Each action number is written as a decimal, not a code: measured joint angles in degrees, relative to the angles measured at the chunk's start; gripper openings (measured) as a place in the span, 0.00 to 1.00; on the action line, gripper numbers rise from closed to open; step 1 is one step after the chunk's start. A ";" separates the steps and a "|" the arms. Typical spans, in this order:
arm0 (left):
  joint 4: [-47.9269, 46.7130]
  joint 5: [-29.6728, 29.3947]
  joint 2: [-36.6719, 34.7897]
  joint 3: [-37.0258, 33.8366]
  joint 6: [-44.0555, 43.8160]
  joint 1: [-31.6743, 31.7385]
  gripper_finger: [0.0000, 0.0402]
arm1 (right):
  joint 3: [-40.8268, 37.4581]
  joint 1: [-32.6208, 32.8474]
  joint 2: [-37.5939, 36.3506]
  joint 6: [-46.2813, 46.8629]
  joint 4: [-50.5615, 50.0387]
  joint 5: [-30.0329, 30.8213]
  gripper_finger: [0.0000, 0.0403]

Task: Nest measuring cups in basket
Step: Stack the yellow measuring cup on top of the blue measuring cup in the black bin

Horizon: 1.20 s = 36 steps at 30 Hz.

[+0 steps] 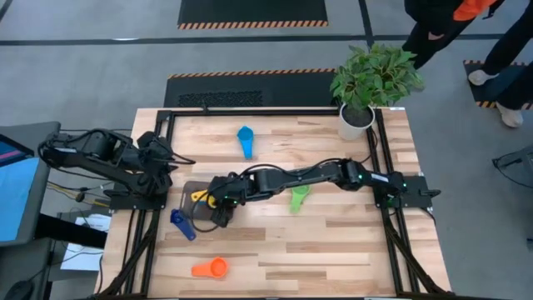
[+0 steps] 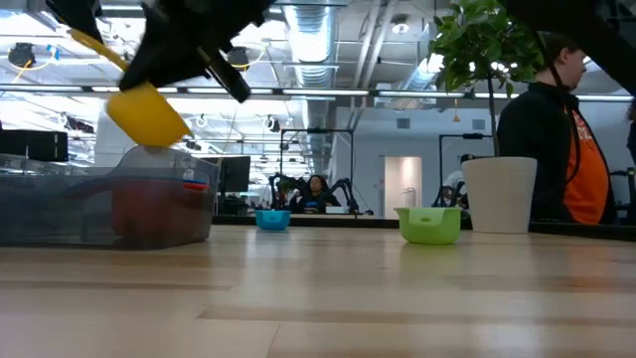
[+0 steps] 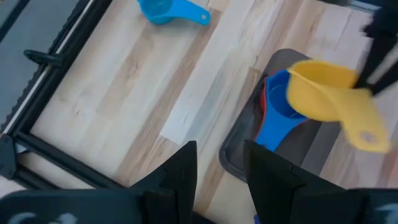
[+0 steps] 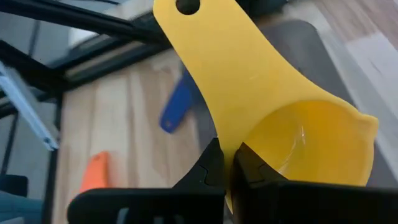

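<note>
Over basket (image 1: 193,204), 9 o'clock of tabletop (image 1: 333,242): right gripper (image 1: 215,200) fingers clenched on yellow cup (image 3: 323,93); red, blue nested; 4 left outside. Left gripper (image 3: 219,168) idle, fingers part-open.

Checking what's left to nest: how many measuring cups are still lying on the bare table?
4: light blue plastic cup at the far side, green cup centre, dark blue cup beside the grey basket, orange cup at the near edge.

Basket (image 1: 190,193): its three-o'clock half hidden under the right arm in the high view. Red cup (image 2: 139,211): only a blur through the basket wall. Dark blue cup (image 4: 176,106): bowl hidden behind the yellow cup (image 4: 292,140).
</note>
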 joint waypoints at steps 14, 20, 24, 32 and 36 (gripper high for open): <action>2.11 -0.03 0.13 0.02 -0.25 0.02 0.29 | 0.00 -0.30 0.00 8.45 -5.23 1.22 0.02; 2.13 0.04 0.13 0.02 -0.69 0.02 0.29 | 0.00 -0.50 0.00 10.48 -5.21 2.18 0.06; 2.13 0.04 0.13 0.02 -0.75 0.02 0.29 | 0.00 -0.54 0.00 10.57 -5.20 2.19 0.06; 2.11 0.13 0.13 0.02 -0.82 0.02 0.29 | -0.02 -0.54 0.00 11.71 -5.15 2.16 0.12; 2.11 0.13 0.13 0.04 -0.83 0.02 0.29 | -0.02 -0.48 0.00 11.75 -4.28 2.11 0.19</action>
